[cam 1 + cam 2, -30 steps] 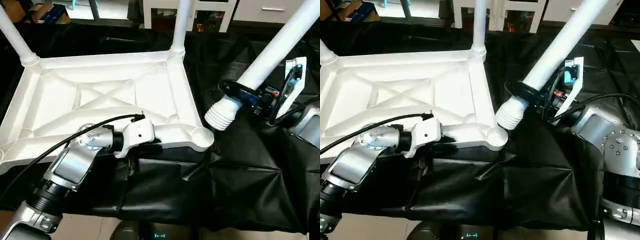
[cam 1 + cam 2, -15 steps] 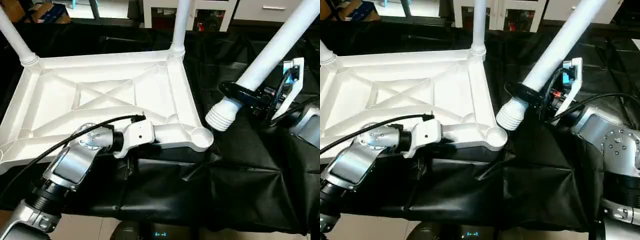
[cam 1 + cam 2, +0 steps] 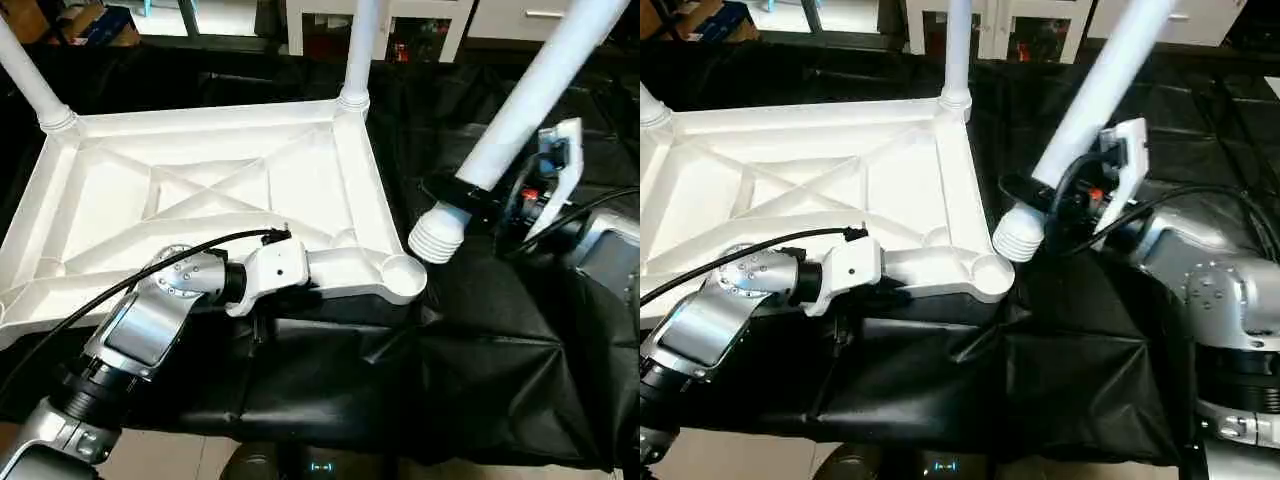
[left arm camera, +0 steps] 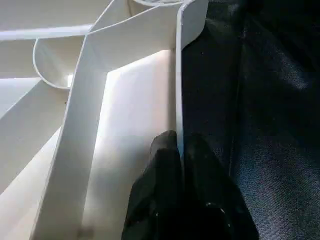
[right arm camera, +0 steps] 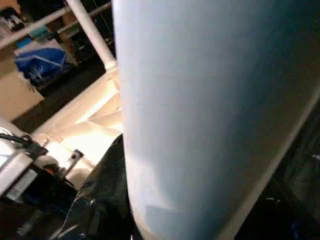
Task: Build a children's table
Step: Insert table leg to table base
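Note:
The white table top [image 3: 200, 190] lies upside down on black cloth, X-ribs up. Two white legs stand in its far corner sockets [image 3: 355, 45] [image 3: 30, 75]. My left gripper [image 4: 180, 150] is shut on the top's near rim [image 4: 179, 75], just left of the empty near-right socket [image 3: 403, 272]. My right gripper [image 3: 465, 200] is shut on a third leg [image 3: 520, 95], held tilted with its ribbed threaded end [image 3: 435, 238] hanging just above and right of that empty socket. In the right wrist view the leg [image 5: 210, 110] fills the middle.
Black cloth [image 3: 480, 370] covers the work surface and hangs over its near edge. White furniture [image 3: 420, 20] and a cardboard box [image 3: 85, 20] stand on the floor beyond. A black cable [image 3: 120, 290] runs along my left forearm.
My right gripper has swung the leg more upright and kept its ribbed end at about the same spot beside the empty corner socket. The left gripper and the table top have stayed put.

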{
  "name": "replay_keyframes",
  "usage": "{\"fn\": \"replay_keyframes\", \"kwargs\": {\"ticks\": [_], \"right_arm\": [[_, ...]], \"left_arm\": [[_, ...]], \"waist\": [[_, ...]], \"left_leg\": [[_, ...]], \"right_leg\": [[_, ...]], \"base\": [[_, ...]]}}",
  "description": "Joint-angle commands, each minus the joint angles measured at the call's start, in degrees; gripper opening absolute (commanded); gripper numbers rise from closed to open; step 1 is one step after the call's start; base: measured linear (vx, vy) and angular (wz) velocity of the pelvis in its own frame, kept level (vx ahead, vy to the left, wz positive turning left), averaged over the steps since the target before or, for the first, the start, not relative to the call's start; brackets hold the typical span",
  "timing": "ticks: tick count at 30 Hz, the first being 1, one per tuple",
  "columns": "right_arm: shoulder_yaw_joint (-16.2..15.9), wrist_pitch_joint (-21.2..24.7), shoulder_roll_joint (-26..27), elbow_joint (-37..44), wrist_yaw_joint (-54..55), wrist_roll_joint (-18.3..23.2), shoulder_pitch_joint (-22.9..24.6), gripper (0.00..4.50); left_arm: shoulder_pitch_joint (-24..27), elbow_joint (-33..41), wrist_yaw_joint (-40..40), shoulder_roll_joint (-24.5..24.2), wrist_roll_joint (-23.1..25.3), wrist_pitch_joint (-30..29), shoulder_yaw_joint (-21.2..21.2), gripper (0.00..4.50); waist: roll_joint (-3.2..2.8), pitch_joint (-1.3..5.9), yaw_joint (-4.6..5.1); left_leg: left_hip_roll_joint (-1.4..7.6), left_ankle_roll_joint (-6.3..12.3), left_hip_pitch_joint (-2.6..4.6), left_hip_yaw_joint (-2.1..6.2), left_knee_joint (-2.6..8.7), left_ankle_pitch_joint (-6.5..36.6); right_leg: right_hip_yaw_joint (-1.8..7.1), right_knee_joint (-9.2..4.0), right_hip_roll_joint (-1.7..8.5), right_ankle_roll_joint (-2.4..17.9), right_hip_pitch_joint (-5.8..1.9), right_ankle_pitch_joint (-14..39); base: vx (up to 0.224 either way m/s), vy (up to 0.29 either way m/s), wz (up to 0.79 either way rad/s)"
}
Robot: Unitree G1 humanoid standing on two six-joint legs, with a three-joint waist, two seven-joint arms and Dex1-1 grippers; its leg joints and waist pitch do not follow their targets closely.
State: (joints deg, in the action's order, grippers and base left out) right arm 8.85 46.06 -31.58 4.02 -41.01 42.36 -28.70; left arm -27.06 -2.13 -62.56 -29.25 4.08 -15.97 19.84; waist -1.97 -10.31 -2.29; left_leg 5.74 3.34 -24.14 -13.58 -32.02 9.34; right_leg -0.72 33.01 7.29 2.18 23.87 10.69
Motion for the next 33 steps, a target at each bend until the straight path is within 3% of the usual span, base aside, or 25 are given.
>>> {"fn": "replay_keyframes", "kwargs": {"ticks": [1,5,6,8,10,16,26,33], "right_arm": [[-3.2,-2.2,-0.3,3.9,-2.0,-1.9,1.8,1.86],[-5.9,-3.9,-0.8,4.5,-3.7,-4.1,3.4,1.86],[-6.6,-4.4,-1.0,4.5,-4.1,-4.7,3.5,1.86],[-7.8,-5.1,-1.5,4.7,-4.7,-5.7,3.7,1.86],[-9.9,-8.1,-2.3,4.5,-5.4,-9.0,3.9,1.86],[-9.9,-9.9,-1.7,3.3,-5.4,-10.5,3.4,1.86],[-15.1,-14.6,-1.3,0.6,-8.5,-15.4,2.8,1.86],[-16.7,-18.1,0.4,-2.0,-8.5,-18.2,1.7,1.86]], "left_arm": [[2.1,-2.5,0.3,0.0,1.4,-1.3,3.3,0.00],[1.9,-2.8,0.4,0.0,1.5,-1.2,3.3,0.00],[1.8,-2.9,0.4,0.1,1.6,-1.1,3.3,0.00],[1.7,-3.1,0.4,0.1,1.6,-1.0,3.3,0.00],[1.4,-3.5,0.3,0.1,1.8,-0.8,3.4,0.00],[1.6,-3.3,0.3,0.1,1.8,-0.8,3.6,0.00],[1.2,-3.8,0.3,0.1,2.0,-0.6,3.7,0.00],[1.2,-4.0,0.4,0.1,2.1,-0.4,3.8,0.00]], "waist": [[0.98,3.43,0.31],[0.92,3.32,0.24],[0.67,3.23,0.19],[0.83,3.24,0.26],[0.80,3.18,0.29],[0.80,3.23,0.32],[0.82,3.11,0.37],[0.78,3.18,0.46]], "left_leg": [[6.88,0.36,3.58,3.59,4.99,11.3],[6.97,-0.09,3.58,3.74,5.18,13.2],[7.00,-0.46,3.52,3.85,5.29,13.9],[7.02,-1.03,3.67,3.83,5.37,14.7],[7.05,-1.47,3.68,3.80,5.39,15.3],[7.07,-0.93,3.64,3.84,5.32,14.7],[7.16,-0.76,3.67,3.88,5.41,15.7],[7.18,-0.62,3.61,3.87,5.41,15.5]], "right_leg": [[1.59,-2.82,2.27,8.8,-0.66,6.3],[1.69,-3.14,2.37,8.4,-0.60,8.8],[1.72,-3.17,2.41,8.4,-0.57,9.7],[1.74,-3.27,2.34,8.2,-0.51,10.3],[1.79,-3.32,2.37,8.0,-0.44,10.4],[1.82,-3.23,2.38,8.2,-0.54,9.0],[1.85,-3.31,2.40,8.3,-0.48,9.8],[1.87,-3.24,2.44,8.5,-0.46,9.6]], "base": [[0.000,0.000,0.00],[0.000,0.000,0.00],[0.000,0.000,0.00],[0.000,0.000,0.00],[0.000,0.000,0.00],[0.000,0.000,0.00],[0.000,0.000,0.00],[0.000,0.000,0.00]]}}
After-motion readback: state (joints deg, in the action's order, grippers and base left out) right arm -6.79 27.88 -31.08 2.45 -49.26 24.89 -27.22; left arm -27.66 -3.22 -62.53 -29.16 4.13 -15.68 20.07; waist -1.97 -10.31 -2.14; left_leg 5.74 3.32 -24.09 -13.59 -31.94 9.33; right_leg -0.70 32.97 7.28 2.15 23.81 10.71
